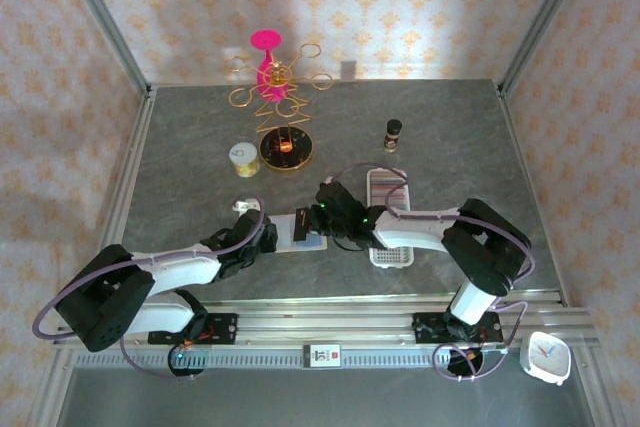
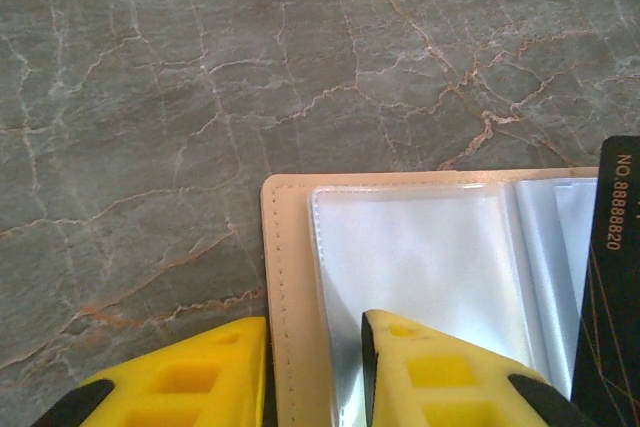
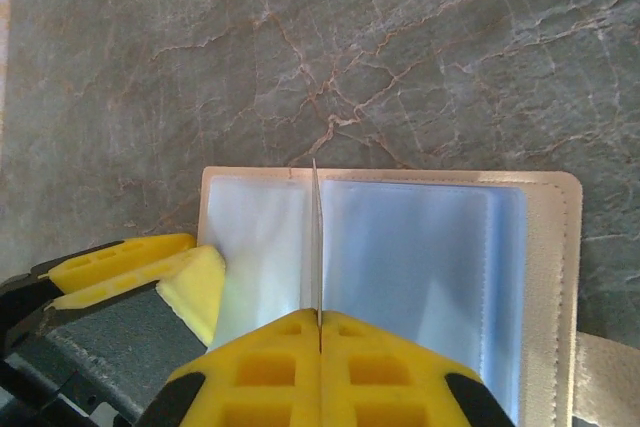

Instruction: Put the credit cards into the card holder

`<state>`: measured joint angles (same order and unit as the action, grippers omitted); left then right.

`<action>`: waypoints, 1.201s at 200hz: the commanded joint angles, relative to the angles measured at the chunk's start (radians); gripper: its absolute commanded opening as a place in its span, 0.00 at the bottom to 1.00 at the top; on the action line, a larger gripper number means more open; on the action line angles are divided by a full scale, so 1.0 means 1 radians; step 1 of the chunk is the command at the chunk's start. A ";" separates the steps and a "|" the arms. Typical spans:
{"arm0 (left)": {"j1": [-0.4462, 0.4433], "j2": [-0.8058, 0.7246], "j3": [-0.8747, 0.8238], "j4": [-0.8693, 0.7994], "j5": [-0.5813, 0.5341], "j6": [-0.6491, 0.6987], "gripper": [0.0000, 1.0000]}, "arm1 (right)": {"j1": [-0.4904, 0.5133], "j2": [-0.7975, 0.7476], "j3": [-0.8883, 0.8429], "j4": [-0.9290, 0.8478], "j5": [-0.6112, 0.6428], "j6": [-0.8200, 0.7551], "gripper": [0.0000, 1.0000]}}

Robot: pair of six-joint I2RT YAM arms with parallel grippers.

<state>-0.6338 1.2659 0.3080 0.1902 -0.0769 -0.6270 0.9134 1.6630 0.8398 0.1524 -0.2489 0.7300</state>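
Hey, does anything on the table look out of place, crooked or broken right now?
Nothing spilled or damaged. The card holder lies open and flat. The only oddity: the card in the right gripper's shut jaws stands on edge over the sleeves, not inside one yet.

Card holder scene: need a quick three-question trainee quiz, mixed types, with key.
1. True or false: the right gripper is shut on a card held edge-on over the open card holder.
2. The left gripper has its fingers: A) either side of the holder's edge; B) clamped on the tray; C) around the bottle.
3. Top view: which long container lies to the right of the holder?
Key: 1 true; 2 A; 3 the white perforated tray.
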 commanded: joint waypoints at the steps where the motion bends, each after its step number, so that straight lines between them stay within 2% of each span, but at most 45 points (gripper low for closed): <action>1: -0.003 0.021 0.016 -0.026 0.022 0.006 0.25 | -0.008 -0.026 0.008 0.019 0.052 0.002 0.00; 58: -0.003 0.024 0.013 -0.018 0.034 0.009 0.22 | -0.012 0.004 -0.008 0.085 -0.001 0.033 0.00; 130: -0.004 0.016 0.008 -0.018 0.035 0.010 0.18 | -0.011 0.021 -0.002 -0.004 0.037 0.025 0.00; 210: -0.004 0.010 0.006 -0.015 0.052 0.020 0.18 | -0.001 0.034 -0.036 0.095 -0.057 0.088 0.00; 240: -0.004 0.002 0.004 -0.018 0.049 0.022 0.18 | -0.001 0.038 -0.036 0.075 -0.065 0.095 0.00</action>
<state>-0.6346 1.2694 0.3080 0.1944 -0.0612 -0.6262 0.9073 1.6886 0.8188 0.2184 -0.3027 0.8017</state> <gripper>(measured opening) 0.183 0.050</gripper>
